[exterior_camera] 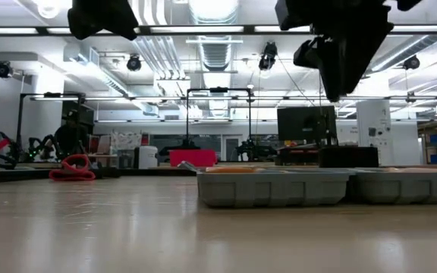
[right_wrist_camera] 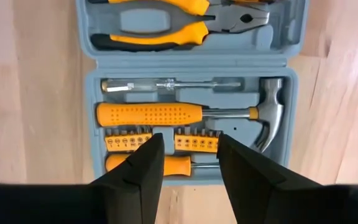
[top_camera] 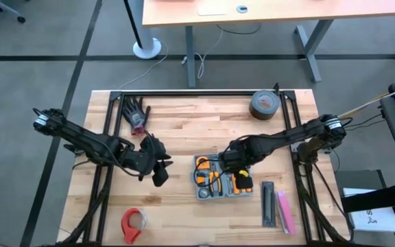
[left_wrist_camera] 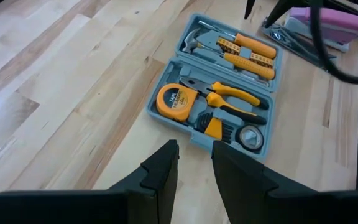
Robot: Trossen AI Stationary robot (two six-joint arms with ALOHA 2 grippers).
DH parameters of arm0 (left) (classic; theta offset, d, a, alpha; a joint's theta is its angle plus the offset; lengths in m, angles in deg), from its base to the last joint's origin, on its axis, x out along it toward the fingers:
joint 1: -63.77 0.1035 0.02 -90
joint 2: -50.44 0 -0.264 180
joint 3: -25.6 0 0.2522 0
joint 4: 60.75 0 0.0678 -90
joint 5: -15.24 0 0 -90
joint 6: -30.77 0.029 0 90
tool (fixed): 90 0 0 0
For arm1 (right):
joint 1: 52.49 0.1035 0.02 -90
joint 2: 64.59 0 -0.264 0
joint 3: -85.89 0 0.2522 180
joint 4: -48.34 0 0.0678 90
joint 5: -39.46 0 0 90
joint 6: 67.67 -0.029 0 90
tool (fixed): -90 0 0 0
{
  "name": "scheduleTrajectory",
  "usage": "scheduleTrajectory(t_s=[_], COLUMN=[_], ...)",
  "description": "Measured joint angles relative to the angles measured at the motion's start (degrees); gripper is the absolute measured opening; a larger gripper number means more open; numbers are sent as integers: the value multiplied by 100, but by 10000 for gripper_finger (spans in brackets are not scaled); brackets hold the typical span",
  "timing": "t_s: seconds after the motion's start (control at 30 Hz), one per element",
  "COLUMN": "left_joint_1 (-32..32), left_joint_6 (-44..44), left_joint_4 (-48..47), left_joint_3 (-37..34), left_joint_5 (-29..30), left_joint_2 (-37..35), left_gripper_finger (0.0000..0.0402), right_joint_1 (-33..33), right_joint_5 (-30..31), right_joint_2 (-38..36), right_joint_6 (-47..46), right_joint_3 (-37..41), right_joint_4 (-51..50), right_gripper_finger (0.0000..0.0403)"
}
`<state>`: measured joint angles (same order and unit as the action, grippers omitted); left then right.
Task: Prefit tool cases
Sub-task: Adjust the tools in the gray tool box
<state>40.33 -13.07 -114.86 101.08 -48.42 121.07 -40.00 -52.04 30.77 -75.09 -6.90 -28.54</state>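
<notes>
Blue-grey plastic, the tool case (top_camera: 219,180) lies flat and wide open on the wooden table (top_camera: 184,123), its tray filled with orange-handled tools. The right gripper (right_wrist_camera: 188,152) hangs directly above the case's hammer (right_wrist_camera: 267,118) half, fingers parted, holding nothing. The left gripper (left_wrist_camera: 194,158) hovers beside the case, apparently empty, with a narrow gap between its fingers. A duct tape roll (top_camera: 264,104) sits beyond the case.

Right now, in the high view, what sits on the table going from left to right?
Red tape roll → black glove → open tool case → grey duct tape roll → black bar → pink bar.
</notes>
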Motion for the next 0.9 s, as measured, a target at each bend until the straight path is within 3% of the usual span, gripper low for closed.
scheduleTrajectory(t_s=[0.3, 0.5, 0.67, 0.9], left_joint_1=[-10, -30, -55, -60], left_joint_6=[-24, -47, -87, -109], left_joint_4=[-73, -120, -183, -173], left_joint_3=[0, 2, 2, 6], left_joint_5=[2, -36, -93, -105], left_joint_2=[-134, -140, -142, -145], left_gripper_finger=[105, 105, 105, 105], right_joint_1=[0, -10, -44, -50], right_joint_5=[-125, -1084, -1139, -254], right_joint_2=[400, 935, 885, 74], right_joint_6=[15, -46, -68, -66], right_joint_3=[475, 1733, 1609, 921], right_joint_4=[407, 2473, 2187, 1346], right_gripper_finger=[133, 123, 103, 89])
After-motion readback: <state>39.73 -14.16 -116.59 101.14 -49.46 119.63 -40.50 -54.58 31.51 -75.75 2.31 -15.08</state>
